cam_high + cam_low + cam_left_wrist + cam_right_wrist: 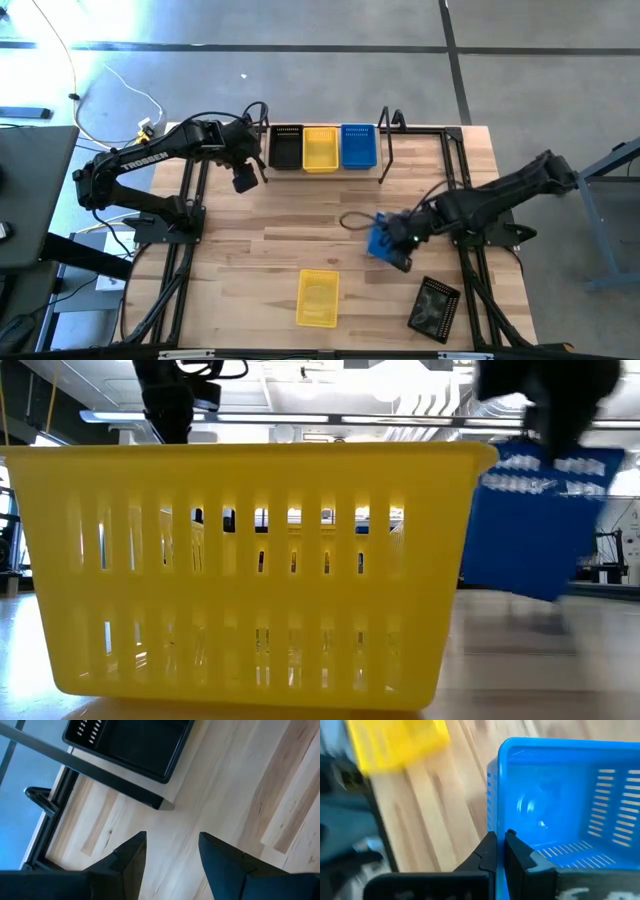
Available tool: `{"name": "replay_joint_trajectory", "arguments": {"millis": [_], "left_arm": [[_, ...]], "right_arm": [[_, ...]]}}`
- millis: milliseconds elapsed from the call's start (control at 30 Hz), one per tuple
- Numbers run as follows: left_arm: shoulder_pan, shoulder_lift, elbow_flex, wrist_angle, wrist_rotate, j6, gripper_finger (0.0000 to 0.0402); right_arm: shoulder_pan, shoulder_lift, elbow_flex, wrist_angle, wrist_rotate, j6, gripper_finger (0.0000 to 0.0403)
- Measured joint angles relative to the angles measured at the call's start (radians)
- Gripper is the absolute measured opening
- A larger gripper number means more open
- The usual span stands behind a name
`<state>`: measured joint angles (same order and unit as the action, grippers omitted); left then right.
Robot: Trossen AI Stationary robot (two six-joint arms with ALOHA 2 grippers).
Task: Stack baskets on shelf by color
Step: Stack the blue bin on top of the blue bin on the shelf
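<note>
Blue basket (381, 241) pinched at its rim by the right gripper (500, 849), fingers closed on one wall, basket lifted and tilted off the counter (270, 225) per the low view. Target lies away from it toward the far edge: the shelf (325, 168) with black (286, 147), yellow (320, 149) and blue (358, 146) baskets side by side, the blue one at the right end, nearest the right arm. Shelf runs left-right across the counter; each shelved basket has its long axis pointing front-to-back. Judgement: the carried basket needs to travel up-table and square to the shelved blue one before nesting. Left gripper (170, 855) hovers just to the left of the shelf's black basket, fingers apart, empty. Loose yellow basket (318, 297) and loose black basket (435, 308) sit near the front edge. Baskets are shallow, slotted plastic, rectangular.
</note>
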<state>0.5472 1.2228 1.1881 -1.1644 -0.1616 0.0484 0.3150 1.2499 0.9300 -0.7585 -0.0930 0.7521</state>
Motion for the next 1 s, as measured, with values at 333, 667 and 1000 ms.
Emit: {"name": "replay_joint_trajectory", "arguments": {"millis": [333,667,1000], "left_arm": [[0.000,0.000,0.000,0.012,-0.001,0.008,0.0172],[0.000,0.000,0.000,0.012,0.001,0.016,0.0172],[0.000,0.000,0.000,0.011,0.002,-0.040,0.0172]], "right_arm": [[-0.177,0.000,0.096,0.227,0.007,-0.076,0.0001],[-0.341,0.000,0.218,0.331,0.094,-0.329,0.0000],[-0.460,0.000,0.308,0.330,0.272,-0.767,0.0000]]}}
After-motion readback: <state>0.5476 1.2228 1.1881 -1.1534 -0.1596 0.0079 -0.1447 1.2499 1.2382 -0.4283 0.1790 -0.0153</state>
